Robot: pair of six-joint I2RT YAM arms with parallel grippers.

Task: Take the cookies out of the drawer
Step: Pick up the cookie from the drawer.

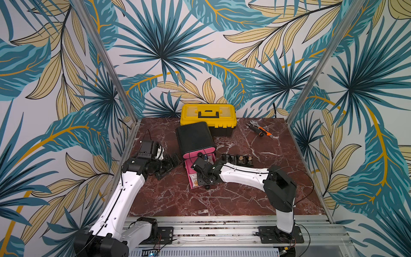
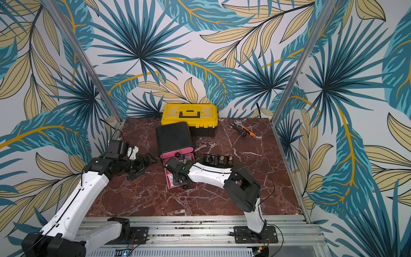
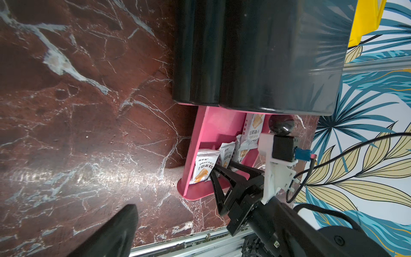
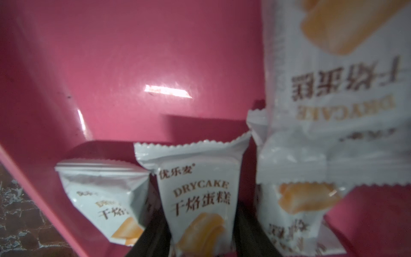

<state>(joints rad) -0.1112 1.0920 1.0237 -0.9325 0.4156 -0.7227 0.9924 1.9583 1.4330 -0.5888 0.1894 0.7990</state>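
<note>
1. Right claw reaches into the pink drawer and is closed on the middle white packet, with a finger pressed to each side of its near end.
2. Left claw hovers left of the drawer, jaws spread and holding nothing.
3. At least four white cookie packets lie in the drawer. The left neighbour and the right neighbour sit just beside the gripped one. A row of black packets lies on the marble table, right of the drawer. No green packet shows.
4. Risks, as I judge them:
   - The film wrapper looks slick and is pinched low, so it could slip out on the lift.
   - The neighbours crowd the fingers and may be dragged along.
   - The black knob sits just beside the right wrist camera, so a straight rise could knock it.
   - The open drawer may shift.
5. The right wrist view best shows the fingers against the wrapper. Only the left wrist view shows the knob's closeness. In both top views the right arm hides most of the drawer's contents, but only they show the black row.
</note>
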